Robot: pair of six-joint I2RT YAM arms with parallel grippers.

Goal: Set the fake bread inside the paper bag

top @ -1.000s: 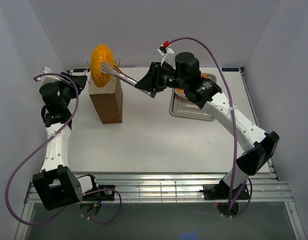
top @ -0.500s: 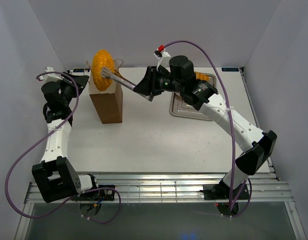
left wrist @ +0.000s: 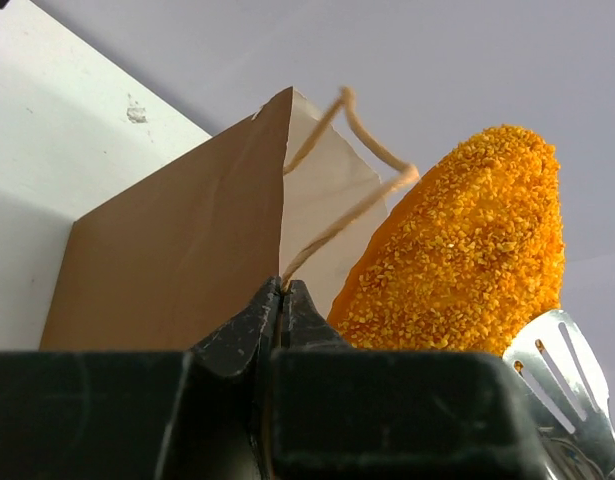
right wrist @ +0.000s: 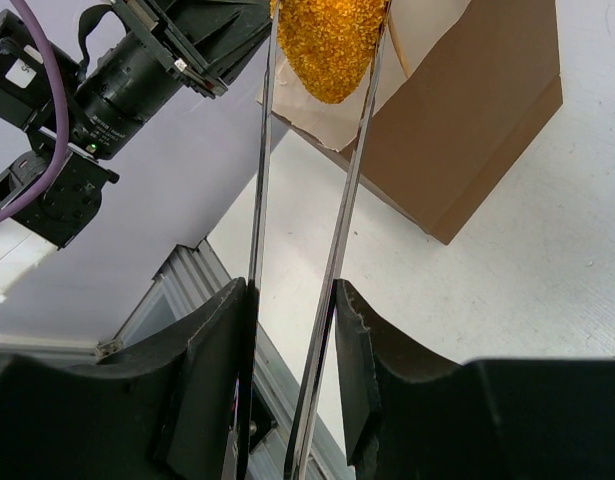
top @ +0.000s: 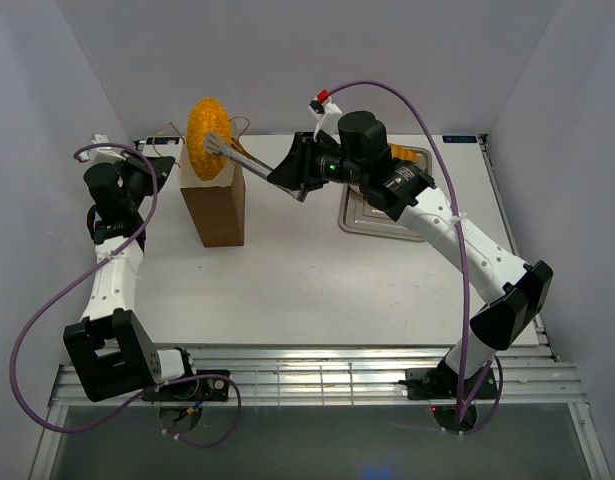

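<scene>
Left arm (top: 115,270): white links rise from the black base at the near left corner. The elbow is bent and the black wrist is turned to the right.

Left gripper (left wrist: 280,300): black jaws pressed together, pinching the string handle of the tall brown kraft paper bag (left wrist: 167,270).

Right arm (top: 467,245): reaches from the near right base up and across to the left, wrist raised.

Right gripper (right wrist: 292,300): fingers (right wrist: 212,350) narrowly apart, clamped on both shafts of the silver metal tongs (left wrist: 577,400), pointing left.
</scene>
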